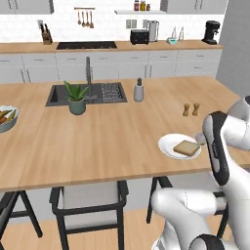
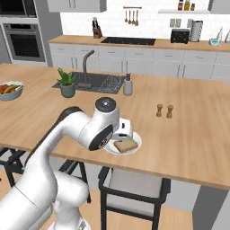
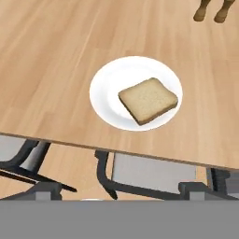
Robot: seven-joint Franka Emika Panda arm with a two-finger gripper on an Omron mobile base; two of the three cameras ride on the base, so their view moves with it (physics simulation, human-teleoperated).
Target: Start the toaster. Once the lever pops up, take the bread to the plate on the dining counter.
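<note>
The bread (image 3: 148,100), a golden-brown square slice, lies flat on the white plate (image 3: 107,95) near the front edge of the dining counter (image 1: 97,141). My gripper (image 3: 120,189) hovers above and in front of the plate, open, its tips wide apart with nothing between them. From the right base view, the hand (image 2: 122,129) sits just above the plate (image 2: 134,146) and bread (image 2: 125,144). The black toaster (image 1: 139,36) stands far off on the back counter beside a paper towel roll.
Salt and pepper shakers (image 1: 191,109) stand behind the plate. A sink (image 1: 61,93), potted plant (image 1: 76,97) and soap dispenser (image 1: 138,91) sit mid-counter. A bowl of vegetables (image 1: 6,117) is at the left edge. Dark chairs (image 1: 88,200) stand under the counter's front.
</note>
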